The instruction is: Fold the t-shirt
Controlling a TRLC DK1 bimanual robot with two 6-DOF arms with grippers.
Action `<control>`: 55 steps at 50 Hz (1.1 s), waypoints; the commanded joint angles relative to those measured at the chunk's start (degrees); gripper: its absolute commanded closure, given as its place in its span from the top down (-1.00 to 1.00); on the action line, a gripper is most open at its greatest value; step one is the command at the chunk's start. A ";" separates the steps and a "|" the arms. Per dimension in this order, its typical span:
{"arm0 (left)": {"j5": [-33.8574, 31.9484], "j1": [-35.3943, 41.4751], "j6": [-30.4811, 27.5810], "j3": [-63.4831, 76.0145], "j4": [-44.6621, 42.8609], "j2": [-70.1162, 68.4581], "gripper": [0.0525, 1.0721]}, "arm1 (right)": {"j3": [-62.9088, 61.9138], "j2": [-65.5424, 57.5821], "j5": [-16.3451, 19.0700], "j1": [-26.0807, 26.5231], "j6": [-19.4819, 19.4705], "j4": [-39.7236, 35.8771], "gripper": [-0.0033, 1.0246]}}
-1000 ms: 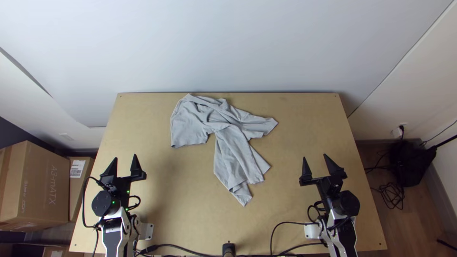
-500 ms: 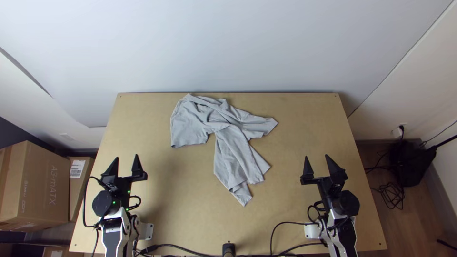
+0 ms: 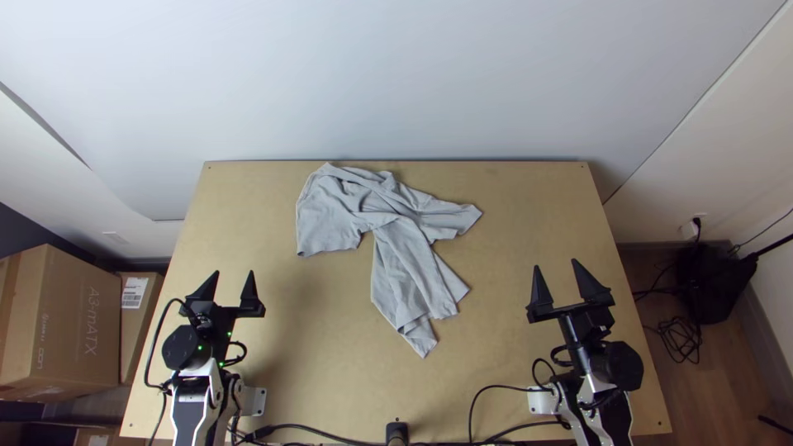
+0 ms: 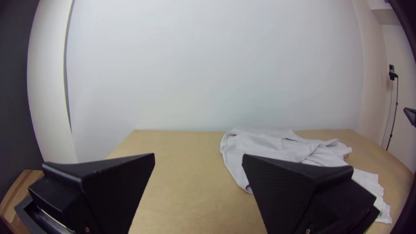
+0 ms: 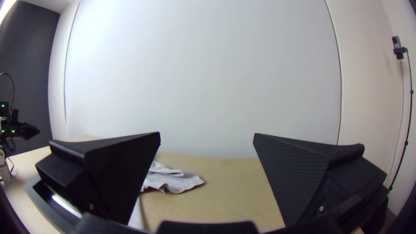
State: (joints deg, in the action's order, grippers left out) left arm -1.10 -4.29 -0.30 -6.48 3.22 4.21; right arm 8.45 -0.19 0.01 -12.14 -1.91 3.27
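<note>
While the t-shirt (image 3: 405,256) lies just as it did in the earlier frames, both arms have begun to shift. With twelve at the far edge of the table (image 3: 289,355) in the top view, the left gripper (image 3: 235,272), out near nine o'clock, has slid a little towards three. The right gripper (image 3: 555,263), near three o'clock, has moved its tips slightly towards one, its wrist swinging outward towards four. Each gripper's fingers are spread wide, with nothing between them, and both stand well apart from the cloth. The t-shirt rests a bit beyond the middle of the table, bunched and twisted: from its own centre a broad part spreads towards ten o'clock, a narrow end points to two, and a long rumpled tail runs down between five and six. The shift looks like the start of an approach, so no folding has been done. The cloth probably needs pulling flat first, perhaps by gripping opposite ends; folding it as it lies would likely trap the twist, and a pinch through several layers could drag the whole bundle.
</note>
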 commanded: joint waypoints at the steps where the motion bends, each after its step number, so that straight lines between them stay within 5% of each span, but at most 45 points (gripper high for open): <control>1: -0.65 1.04 -1.55 -7.93 -0.68 7.04 0.91 | 3.42 -1.92 0.08 -1.22 0.24 1.57 0.93; 14: -0.57 5.26 -0.50 -25.42 4.42 24.62 0.91 | 13.17 -16.60 0.08 -1.83 1.56 0.07 0.93; 24: -0.57 16.34 0.21 -34.74 14.79 30.69 0.91 | 27.32 -32.86 0.16 -1.92 1.30 -11.09 0.93; 36: 0.40 35.50 2.40 -42.83 28.33 41.76 0.91 | 40.24 -45.52 0.34 -1.83 -4.06 -23.66 0.93; 44: 5.85 48.24 -0.41 -43.44 28.50 47.12 0.90 | 40.68 -45.69 0.34 0.01 -10.66 -24.71 0.93; 55: 11.39 57.91 -7.26 -46.17 24.81 56.96 0.90 | 39.63 -45.08 0.34 4.50 -13.20 -28.40 0.93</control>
State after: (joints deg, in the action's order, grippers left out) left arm 8.58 51.07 -3.38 -50.09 30.24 57.69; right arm 47.97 -45.69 0.45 -9.47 -12.86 -23.94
